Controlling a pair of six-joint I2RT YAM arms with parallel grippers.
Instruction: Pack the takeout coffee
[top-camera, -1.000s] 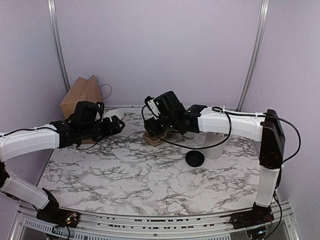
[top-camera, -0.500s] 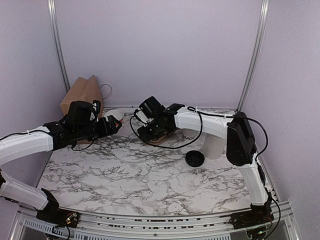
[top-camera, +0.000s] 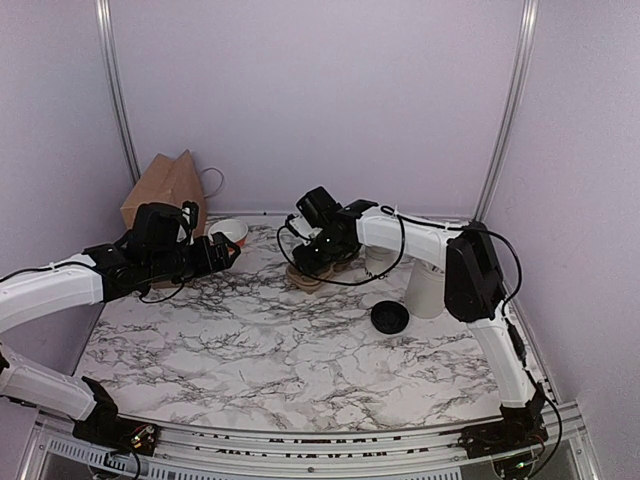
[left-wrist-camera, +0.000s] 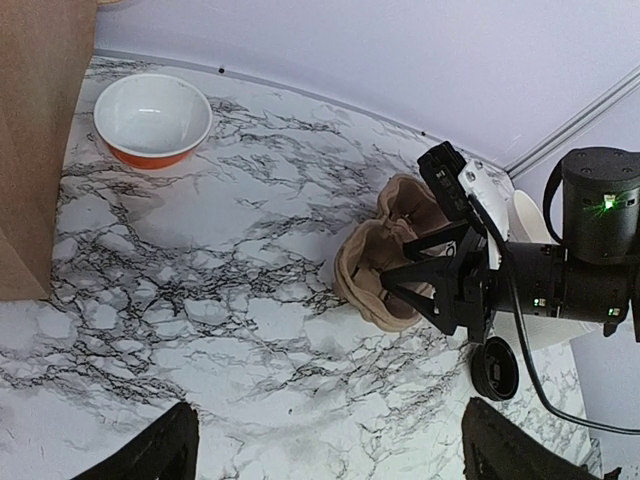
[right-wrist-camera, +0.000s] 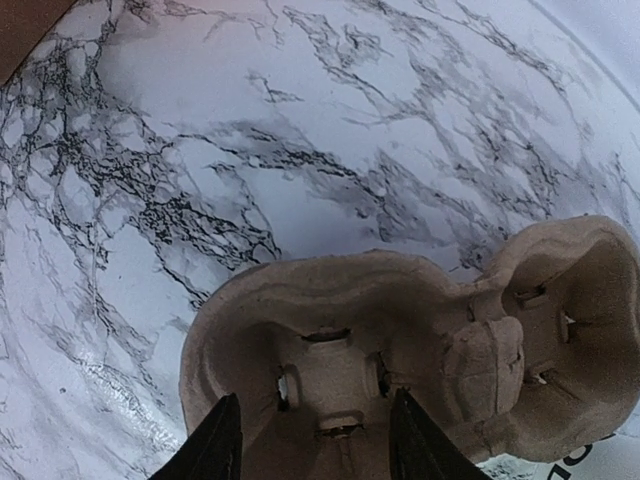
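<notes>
The small white cup with black lettering (top-camera: 379, 263) stands at the back right, partly behind my right arm. A sliver of it shows in the right wrist view (right-wrist-camera: 612, 458). Its black lid (top-camera: 389, 318) lies on the table in front of it and also shows in the left wrist view (left-wrist-camera: 495, 368). My right gripper (top-camera: 309, 262) is open and empty, its fingers (right-wrist-camera: 216, 440) astride the near pocket of a brown pulp cup carrier (right-wrist-camera: 400, 330). My left gripper (top-camera: 228, 250) is open and empty, above the marble to the left of the carrier (left-wrist-camera: 385, 265).
A brown paper bag (top-camera: 165, 188) stands at the back left, with an orange-and-white bowl (left-wrist-camera: 152, 118) beside it. A taller white cylinder (top-camera: 428, 290) stands right of the lettered cup. Walls close in behind and on both sides.
My right gripper swung left, then came back a little and settled low over the carrier, while its elbow folded in toward the left. My left arm has hardly moved.
</notes>
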